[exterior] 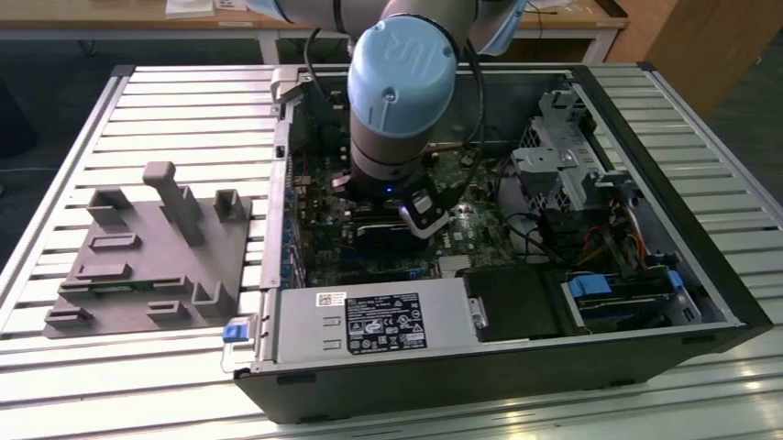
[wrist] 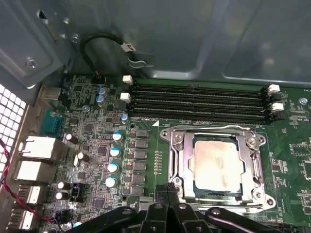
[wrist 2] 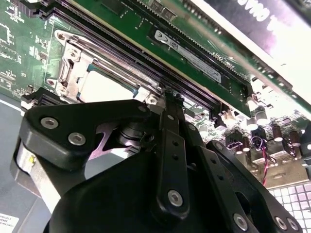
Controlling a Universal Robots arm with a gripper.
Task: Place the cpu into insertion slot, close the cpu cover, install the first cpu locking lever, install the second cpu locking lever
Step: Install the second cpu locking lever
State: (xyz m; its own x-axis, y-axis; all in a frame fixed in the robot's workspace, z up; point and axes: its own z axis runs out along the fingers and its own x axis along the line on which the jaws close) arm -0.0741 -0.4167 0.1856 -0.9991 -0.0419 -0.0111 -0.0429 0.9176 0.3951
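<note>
One pincer [wrist: 167, 191] hovering low over the motherboard [wrist: 97, 145], fingertips pinched together, gripping nothing. Sitting just ahead of those tips: cpu [wrist: 216, 165] already seated in its socket, cpu cover [wrist: 214, 133] lying down around it.

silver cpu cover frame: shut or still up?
Shut: the silver square cover frame lies flat around the beige-topped cpu in its socket.

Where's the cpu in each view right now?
Exterior view: hidden beneath the arm, inside the case.
First wrist view: cpu sits in its socket under the cpu cover.
Second wrist view: pale patch beyond the gripper.
Shared landmark: memory slots.
</note>
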